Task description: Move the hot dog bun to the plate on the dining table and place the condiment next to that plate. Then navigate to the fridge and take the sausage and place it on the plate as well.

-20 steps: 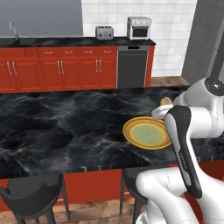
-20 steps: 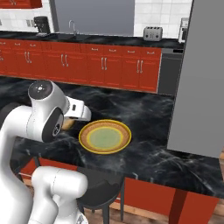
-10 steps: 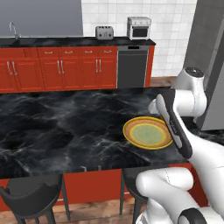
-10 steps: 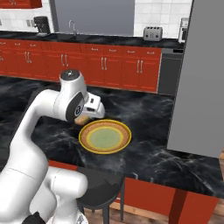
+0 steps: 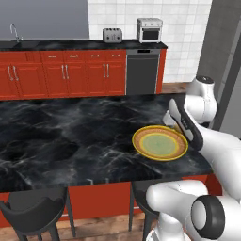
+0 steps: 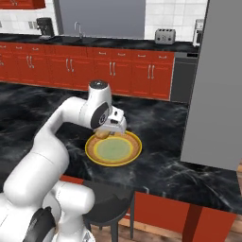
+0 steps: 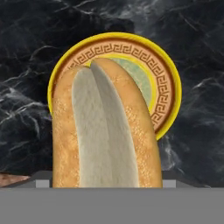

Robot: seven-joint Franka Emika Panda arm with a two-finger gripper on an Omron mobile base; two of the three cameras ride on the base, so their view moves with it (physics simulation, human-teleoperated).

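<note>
The dining table (image 5: 70,136) stretches wide and black with white veins, and everything here sits relative to the plate (image 5: 160,142) lying near its front edge. Behind the plate, across the floor, runs a row of red cabinets (image 5: 61,75) with a toaster (image 5: 112,35) on top. A tall grey panel (image 6: 215,94) rises to the right of the plate in the right base view.

The arm (image 6: 56,137) rises from the base at the table's front, bends at a high elbow and reaches over to the plate's edge, with the wrist turned down. The gripper (image 6: 108,131) hangs just above the plate's rim on the arm's side, its jaws closed around the hot dog bun (image 7: 103,131). In the hand view the bun stands lengthwise with its pale split side facing the camera, overlapping the plate's near half, tan crust on both flanks. From the right base view the bun (image 6: 102,134) peeks out below the hand at the plate's rim.
</note>
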